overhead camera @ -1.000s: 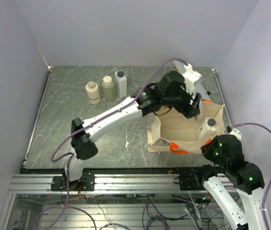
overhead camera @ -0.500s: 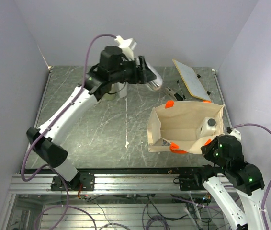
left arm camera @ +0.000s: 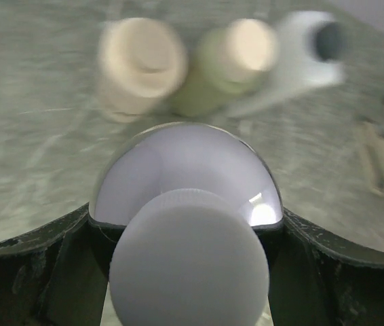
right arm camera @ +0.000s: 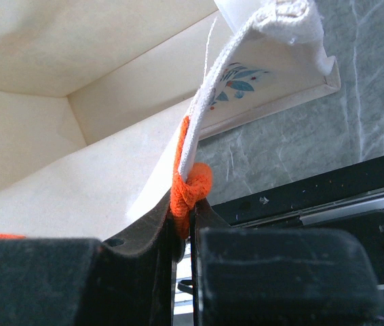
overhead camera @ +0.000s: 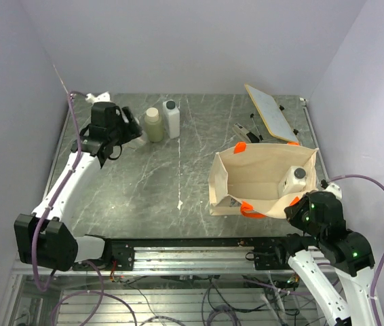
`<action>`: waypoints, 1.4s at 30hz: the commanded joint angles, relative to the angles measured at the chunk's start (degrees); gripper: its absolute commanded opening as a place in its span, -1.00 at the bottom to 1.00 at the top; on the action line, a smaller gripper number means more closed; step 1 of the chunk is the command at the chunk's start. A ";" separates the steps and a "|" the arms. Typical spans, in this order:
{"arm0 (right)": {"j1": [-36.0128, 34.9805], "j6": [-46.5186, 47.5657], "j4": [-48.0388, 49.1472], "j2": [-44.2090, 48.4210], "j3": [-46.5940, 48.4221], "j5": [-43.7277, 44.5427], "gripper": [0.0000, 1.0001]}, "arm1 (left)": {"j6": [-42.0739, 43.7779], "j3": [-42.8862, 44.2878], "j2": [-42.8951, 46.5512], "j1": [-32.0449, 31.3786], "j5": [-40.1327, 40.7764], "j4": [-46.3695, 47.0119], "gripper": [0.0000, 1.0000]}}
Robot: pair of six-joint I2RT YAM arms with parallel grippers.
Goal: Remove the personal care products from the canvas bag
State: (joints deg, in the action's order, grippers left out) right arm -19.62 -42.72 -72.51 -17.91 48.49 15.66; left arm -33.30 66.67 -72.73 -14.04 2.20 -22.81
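Left pincer [overhead camera: 127,128] closed on a white-capped bottle [left arm camera: 188,268], over the far-left table [overhead camera: 178,173], beside the cream bottle [left arm camera: 141,64], olive bottle [overhead camera: 153,125] and white bottle [overhead camera: 171,118]. Right pincer [right arm camera: 185,234] clamps the bag [overhead camera: 253,173] at its near-right rim; a black-capped bottle [overhead camera: 294,179] sits inside.

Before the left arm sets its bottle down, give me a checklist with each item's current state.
1. Left gripper grips the held bottle: ok, it sits between the fingers.
2. Cream bottle, olive-green bottle and table white bottle stand upright in a row: ok.
3. Gap between the held bottle and that row: cannot tell, the wrist view is blurred.
4. Right gripper pinches the canvas bag at its orange handle: ok.
5. Bag emptied: not ok, the bagged white bottle sits inside.
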 commanded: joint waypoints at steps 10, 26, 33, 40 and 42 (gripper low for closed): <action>-0.34 1.39 0.64 -1.65 -0.15 -0.53 -1.00 | 10.40 -4.52 -9.50 12.93 13.09 20.15 -0.86; -0.41 1.06 0.46 -3.62 -0.06 -0.29 -1.00 | 16.81 -1.74 -22.65 13.16 16.35 27.38 -0.82; -0.39 0.63 0.38 -3.75 -0.09 0.21 -1.00 | 17.38 0.34 -25.71 13.16 13.05 23.53 -0.40; -0.35 0.53 0.19 -4.61 0.15 0.34 -1.00 | 18.23 0.05 -26.07 13.16 14.61 22.81 0.07; -0.37 0.45 0.13 -4.55 0.27 0.38 -0.99 | 18.45 0.00 -25.53 13.16 14.16 22.02 0.11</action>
State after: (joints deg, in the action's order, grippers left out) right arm -19.62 -41.98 -71.83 -22.11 48.49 15.22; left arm -16.08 63.51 -100.20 -1.32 15.09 -5.43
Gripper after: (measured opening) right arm 0.078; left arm 0.817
